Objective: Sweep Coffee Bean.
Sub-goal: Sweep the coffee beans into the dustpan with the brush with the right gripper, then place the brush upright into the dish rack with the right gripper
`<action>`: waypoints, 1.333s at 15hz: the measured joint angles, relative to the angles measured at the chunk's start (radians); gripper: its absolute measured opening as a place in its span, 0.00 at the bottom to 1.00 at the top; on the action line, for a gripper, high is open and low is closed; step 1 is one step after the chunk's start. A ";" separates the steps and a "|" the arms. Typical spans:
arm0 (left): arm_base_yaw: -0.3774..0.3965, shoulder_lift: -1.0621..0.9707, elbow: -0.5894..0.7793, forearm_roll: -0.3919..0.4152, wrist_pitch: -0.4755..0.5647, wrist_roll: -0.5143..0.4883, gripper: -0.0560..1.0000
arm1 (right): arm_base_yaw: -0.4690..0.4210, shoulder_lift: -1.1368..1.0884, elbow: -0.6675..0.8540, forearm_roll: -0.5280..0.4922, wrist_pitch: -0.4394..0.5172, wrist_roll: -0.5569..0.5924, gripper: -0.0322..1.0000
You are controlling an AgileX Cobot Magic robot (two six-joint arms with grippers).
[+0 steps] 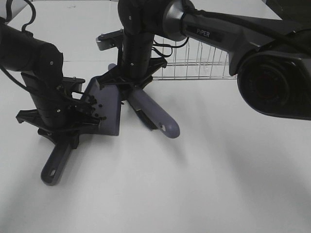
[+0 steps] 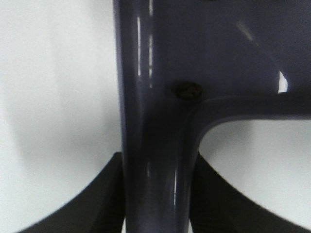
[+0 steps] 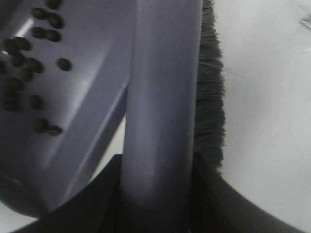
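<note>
**Dustpan** [image 1: 111, 109]: on the counter [image 1: 218, 184], its handle pinched by the left gripper [image 2: 155, 213].
**Coffee beans** [image 3: 29, 63]: lying loose inside the pan.
**Brush** [image 1: 155, 114]: handle pinched by the right gripper [image 3: 158, 204], bristles [image 3: 210, 97] beside the pan.
**Hazards:** tipping the pan toward its open lip would likely roll the beans out. A brush knock against the pan could scatter them.

L end effector [image 1: 68, 127] clamped shut on dustpan [image 1: 109, 104] handle, wrist pointing down at dustpan's near-left side. R end effector [image 1: 129, 85] clamped on brush [image 1: 151, 111], arm reaching down at dustpan's far-right edge.
</note>
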 joint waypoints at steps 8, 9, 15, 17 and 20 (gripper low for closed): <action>0.000 0.000 0.000 -0.001 0.000 0.000 0.38 | 0.001 0.008 -0.211 0.020 0.106 0.007 0.34; 0.000 0.000 0.000 -0.001 0.000 0.000 0.38 | 0.001 0.008 -0.248 -0.060 0.134 0.015 0.34; 0.000 0.000 0.000 -0.001 0.000 0.000 0.38 | -0.001 -0.061 -0.282 -0.267 0.149 -0.018 0.34; 0.000 0.000 0.000 -0.001 0.000 0.000 0.38 | -0.001 -0.065 -0.282 -0.270 0.150 -0.021 0.34; 0.000 0.000 0.000 -0.001 0.001 0.000 0.38 | -0.006 -0.067 -0.282 -0.299 0.157 -0.022 0.34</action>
